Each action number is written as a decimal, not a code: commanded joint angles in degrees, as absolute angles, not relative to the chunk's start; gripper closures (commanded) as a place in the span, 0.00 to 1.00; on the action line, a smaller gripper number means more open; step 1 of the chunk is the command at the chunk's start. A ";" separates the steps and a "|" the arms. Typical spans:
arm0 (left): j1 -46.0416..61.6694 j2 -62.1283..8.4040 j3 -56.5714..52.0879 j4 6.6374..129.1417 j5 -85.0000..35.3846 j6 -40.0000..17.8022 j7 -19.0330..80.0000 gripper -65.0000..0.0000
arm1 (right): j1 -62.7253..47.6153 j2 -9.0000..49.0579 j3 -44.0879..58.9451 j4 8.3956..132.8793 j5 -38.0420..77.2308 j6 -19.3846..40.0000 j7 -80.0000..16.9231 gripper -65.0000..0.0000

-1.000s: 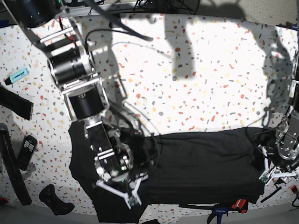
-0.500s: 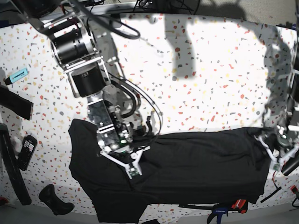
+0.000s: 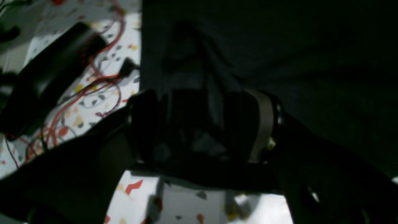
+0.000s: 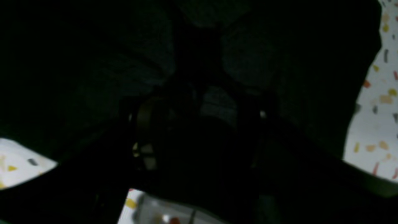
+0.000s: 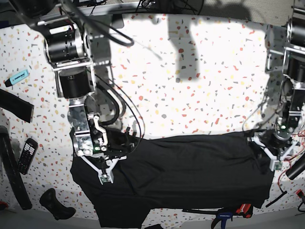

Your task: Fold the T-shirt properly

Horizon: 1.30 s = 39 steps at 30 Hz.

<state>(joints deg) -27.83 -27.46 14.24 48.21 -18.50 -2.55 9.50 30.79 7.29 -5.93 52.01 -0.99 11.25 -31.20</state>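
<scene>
Counting one T-shirt (image 5: pixel 190 167) lying on one speckled table (image 5: pixel 200 71), two grippers working, right gripper (image 5: pixel 101 168) and left gripper (image 5: pixel 268 153), spotting one teal marker (image 5: pixel 17 77), one remote (image 5: pixel 26 155), one black strip (image 5: pixel 14 105)

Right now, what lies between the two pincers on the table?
In the base view, only the black T-shirt stretches across between the right pincer and the left pincer; nothing else sits on that span of cloth.

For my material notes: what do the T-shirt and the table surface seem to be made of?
T-shirt: soft knit cloth, probably cotton, matte charcoal-black; it wrinkles and lies limp. Table surface: looks like white terrazzo-patterned laminate or vinyl, smooth; coloured flecks and a bright glare. Its true material is uncertain.
</scene>
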 commanded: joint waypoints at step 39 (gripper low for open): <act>-15.25 -36.12 13.10 50.98 -20.05 -8.56 17.80 0.41 | 6.96 13.30 -4.49 73.93 5.39 19.70 -34.87 0.46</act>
<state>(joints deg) -15.07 -34.98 13.17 51.03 -21.08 -8.95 15.18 6.98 12.86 -4.56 73.80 5.89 19.57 -32.23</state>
